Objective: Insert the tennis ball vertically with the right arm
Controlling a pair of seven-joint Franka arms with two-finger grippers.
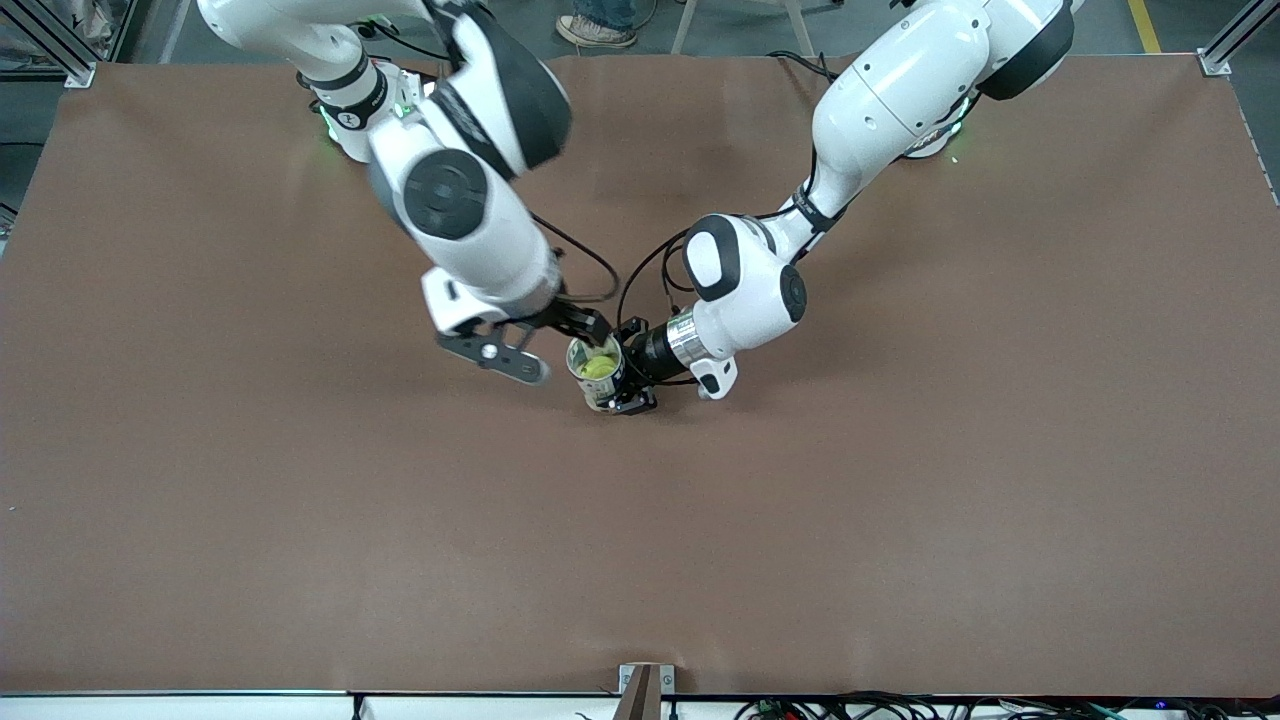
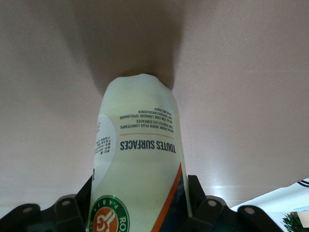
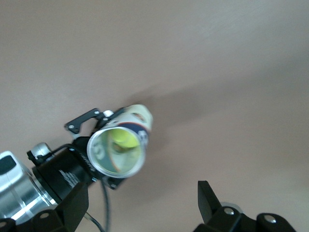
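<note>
I see a brown worktop (image 1: 300, 520), cables (image 1: 900, 708) along its near edge, and someone's shoe (image 1: 595, 30) on the floor past its top edge.

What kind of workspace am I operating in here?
Likely a robotics lab bench: a brown table framed by aluminium posts, cables along its edge, someone's sneaker on the floor.

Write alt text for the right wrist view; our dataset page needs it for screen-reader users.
A yellow-green tennis ball sits inside an upright clear plastic ball can, gripped by the left claw on a brown table. The right claw is over the can, fingers open and empty.
</note>
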